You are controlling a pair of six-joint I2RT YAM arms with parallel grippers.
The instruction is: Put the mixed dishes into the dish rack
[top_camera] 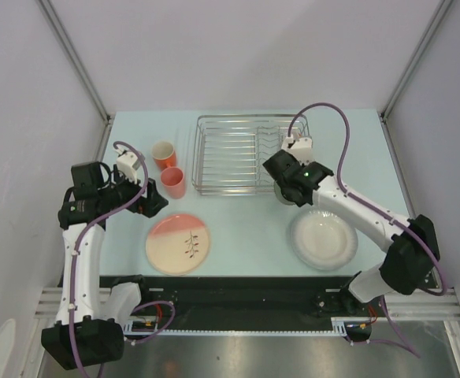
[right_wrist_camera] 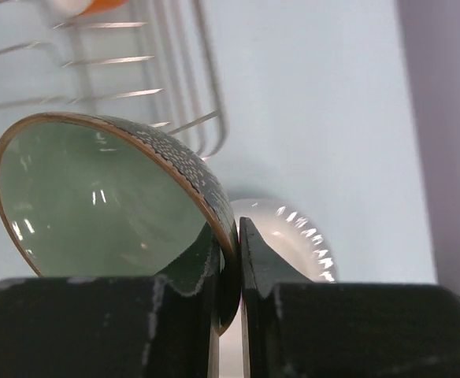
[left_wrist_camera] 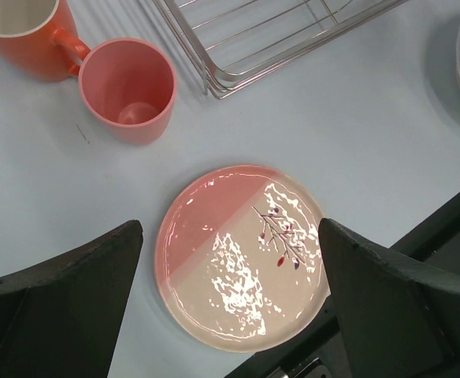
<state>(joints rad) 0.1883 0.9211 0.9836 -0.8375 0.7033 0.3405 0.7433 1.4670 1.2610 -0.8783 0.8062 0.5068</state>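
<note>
The silver wire dish rack (top_camera: pixel 234 153) stands at the back middle and holds an orange-and-white thing at its back right; its corner shows in the left wrist view (left_wrist_camera: pixel 254 39). My right gripper (top_camera: pixel 283 186) (right_wrist_camera: pixel 231 236) is shut on the rim of the pale green bowl (right_wrist_camera: pixel 96 201), held tilted on its side off the rack's right front corner. Two orange cups (top_camera: pixel 164 153) (top_camera: pixel 172 182) stand left of the rack. The cream-and-pink plate (top_camera: pixel 179 243) (left_wrist_camera: pixel 242 256) lies flat at the front left. My left gripper (top_camera: pixel 154 202) (left_wrist_camera: pixel 230 268) is open and empty above it. The large white plate (top_camera: pixel 323 239) lies at the front right.
A glossy white dish (right_wrist_camera: pixel 289 232) shows just behind my right fingertips; I cannot tell which one. An orange-and-white thing (right_wrist_camera: pixel 88 5) peeks in at the top edge of the right wrist view. The table's dark front edge (left_wrist_camera: pixel 443 228) runs just beyond the pink plate.
</note>
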